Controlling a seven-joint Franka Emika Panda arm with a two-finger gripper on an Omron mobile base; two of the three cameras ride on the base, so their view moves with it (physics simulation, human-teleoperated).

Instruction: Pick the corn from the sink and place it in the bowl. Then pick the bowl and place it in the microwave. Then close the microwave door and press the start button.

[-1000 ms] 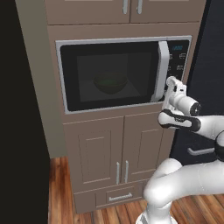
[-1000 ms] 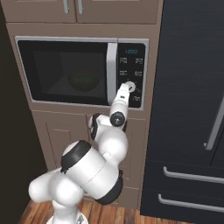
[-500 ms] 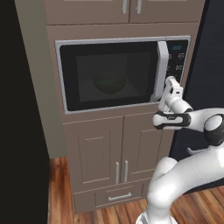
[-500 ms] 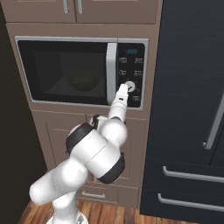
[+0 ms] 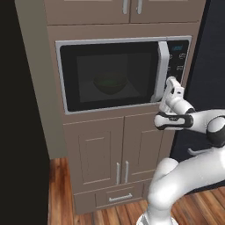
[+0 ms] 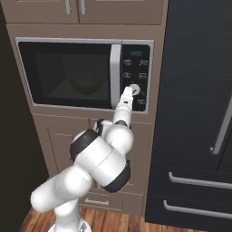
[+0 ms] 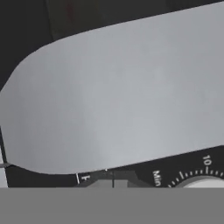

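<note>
The microwave (image 5: 125, 72) is built into the tan cabinet column (image 5: 110, 149), and the microwave door (image 5: 110, 74) is fully shut, flush with the frame. Through its dark glass, the bowl (image 5: 110, 84) stands on the floor of the cavity, with a green shape, the corn (image 5: 107, 81), lying in it; detail is dim behind the glass.

The gripper (image 6: 128, 92) is raised to the control panel (image 6: 136, 77) at the right of the door. Its fingers are together, holding nothing, and the tip sits against the panel at the round white knob (image 6: 134, 88), just right of the long grey door handle (image 6: 116, 74). Whether the tip actually presses a button cannot be told from either base view. In the hand view the handle (image 7: 113, 92) runs as a broad grey bar across the picture, with the dial markings "Min" and "10" and the rim of the knob (image 7: 205, 183) below it at the lower right.

Compared with one second ago, the gripper stands at nearly the same spot on the panel; the change lies in the arm. The elbow has swung outward and the forearm now lies more level, seen from the left. From the right, the shoulder mass has shifted higher. Door, bowl and corn are unchanged.

A black refrigerator (image 6: 195, 113) stands immediately right of the cabinet.
</note>
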